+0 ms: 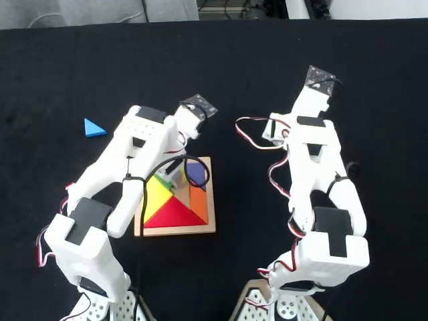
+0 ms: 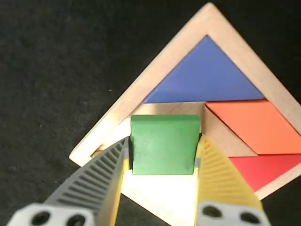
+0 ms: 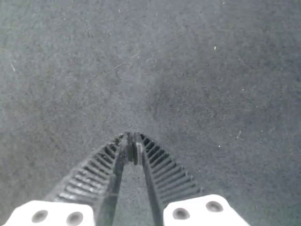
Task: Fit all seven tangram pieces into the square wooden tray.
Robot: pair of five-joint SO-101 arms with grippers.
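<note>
The square wooden tray point(image 1: 175, 230) lies on the black table point(image 1: 267, 67), a little left of the middle of the high view. Its sides run almost straight with the sides of the picture.

Four pieces are in it:
- The yellow triangle point(image 1: 155, 195) has its long side on the tray's left edge. Its tip points right, to the middle.
- The red triangle point(image 1: 175, 215) has its long side on the bottom edge. Its tip points up.
- The orange slanted piece point(image 1: 199, 197) runs up and down by the right edge.
- The dark blue triangle point(image 1: 196, 172) sits in the upper right corner of the tray.

In the left wrist view, the left end effector point(image 2: 163, 143) pinches the green square point(image 2: 163, 136) by two facing sides. The square is over the tray, above a bare wood patch point(image 2: 221, 136) next to the orange piece. The square's far edge runs the same way as the long side of the dark blue triangle. So the square is turned cornerwise to the tray's rim.

A small light blue triangle point(image 1: 93, 128) lies alone on the table in the upper left of the high view, well apart from the tray. Its sharp tip points right.

The right end effector point(image 3: 133, 141) is above bare black table on the right side, away from the tray. Its fingers are pressed together with nothing between them.
</note>
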